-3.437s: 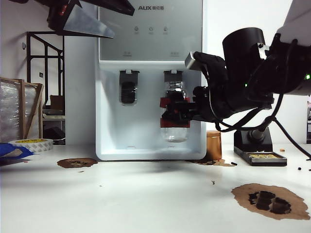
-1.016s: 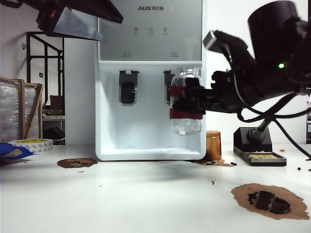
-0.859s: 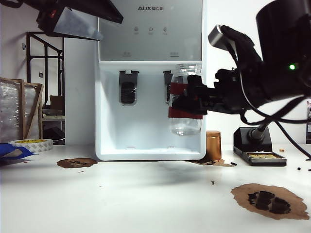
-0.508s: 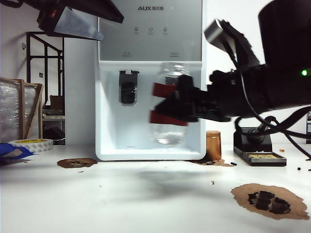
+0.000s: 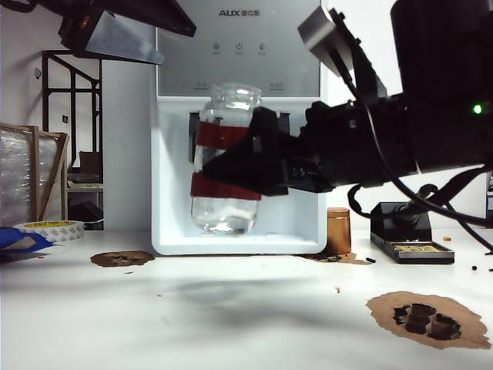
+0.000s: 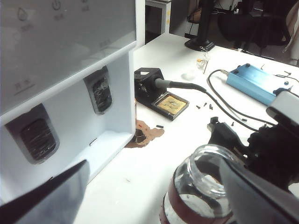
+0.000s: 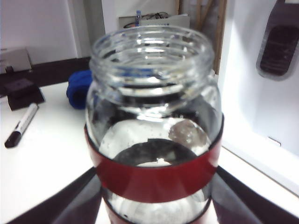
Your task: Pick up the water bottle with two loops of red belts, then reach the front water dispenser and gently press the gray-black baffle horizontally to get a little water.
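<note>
Exterior view | right gripper [image 5: 258, 158] clamps water bottle [image 5: 223, 158] | left gripper [image 5: 115, 31] open, high

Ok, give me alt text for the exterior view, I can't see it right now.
The right gripper holds the water bottle upright above the table, before the white water dispenser and covering its left lever. The left gripper hangs open at upper left.
</note>
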Robot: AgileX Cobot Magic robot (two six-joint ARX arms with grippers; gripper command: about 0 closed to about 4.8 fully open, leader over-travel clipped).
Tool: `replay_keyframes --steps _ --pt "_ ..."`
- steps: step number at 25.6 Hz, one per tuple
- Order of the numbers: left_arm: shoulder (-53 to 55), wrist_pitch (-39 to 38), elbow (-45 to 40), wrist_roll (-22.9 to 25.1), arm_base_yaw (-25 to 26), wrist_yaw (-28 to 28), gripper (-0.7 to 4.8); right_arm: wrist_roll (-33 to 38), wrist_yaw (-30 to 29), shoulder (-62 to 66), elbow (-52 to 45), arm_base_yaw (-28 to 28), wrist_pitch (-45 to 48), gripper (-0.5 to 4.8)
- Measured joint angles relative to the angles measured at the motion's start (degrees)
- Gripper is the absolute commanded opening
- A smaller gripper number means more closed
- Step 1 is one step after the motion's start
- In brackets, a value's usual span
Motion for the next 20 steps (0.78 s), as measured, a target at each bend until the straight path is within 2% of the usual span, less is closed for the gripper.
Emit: replay_keyframes --steps 4,9,20 --pt "0.00 0.00 0.00 0.00 -0.02 0.11 4.79 -1.40 -2.54 0.00 -0.04 0.00 -2.71 0.84" --pt "0.00 -0.02 0.00 0.00 -0.04 0.13 4.79 -3.23 -2.58 0.28 -0.48 0.00 -4.26 0.84" --pt "0.00 -0.09 0.00 0.00 -0.13 1.33 4.79 -2.67 -3.10 5.60 -0.48 0.00 -2.40 0.84"
